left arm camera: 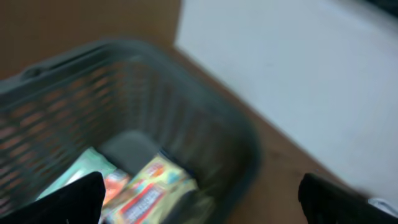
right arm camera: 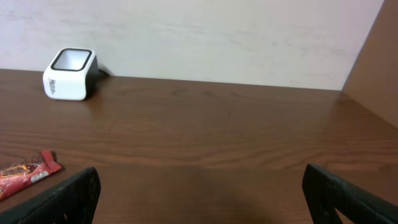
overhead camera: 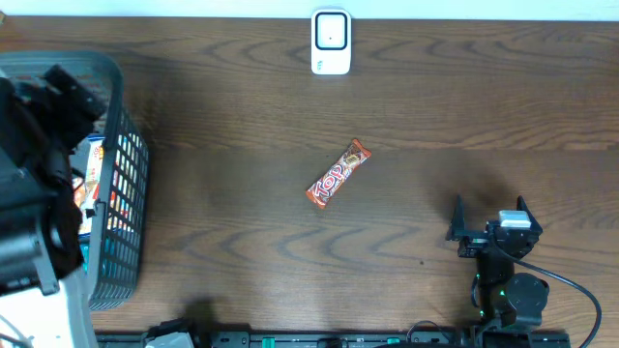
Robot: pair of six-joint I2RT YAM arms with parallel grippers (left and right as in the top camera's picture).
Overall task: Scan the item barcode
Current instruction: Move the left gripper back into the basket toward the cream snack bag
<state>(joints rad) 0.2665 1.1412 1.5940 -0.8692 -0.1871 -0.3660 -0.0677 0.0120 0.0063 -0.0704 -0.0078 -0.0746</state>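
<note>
Nearest the lens, the left end effector (left arm camera: 200,202) hung spread wide and empty, tilted down over the basket (left arm camera: 205,118), whose blurred contents looked like packets (left arm camera: 146,186). The snack bar (overhead camera: 338,174) lay loose in the middle of the tabletop (overhead camera: 242,116), well apart from the scanner (overhead camera: 331,42), so a good pick probably meant straddling its narrow width and leaving the barcode face uncovered. The right end effector (right arm camera: 199,196), likewise open and empty, sat low and level at the front right, facing bare tabletop to the right of the scanner.
</note>
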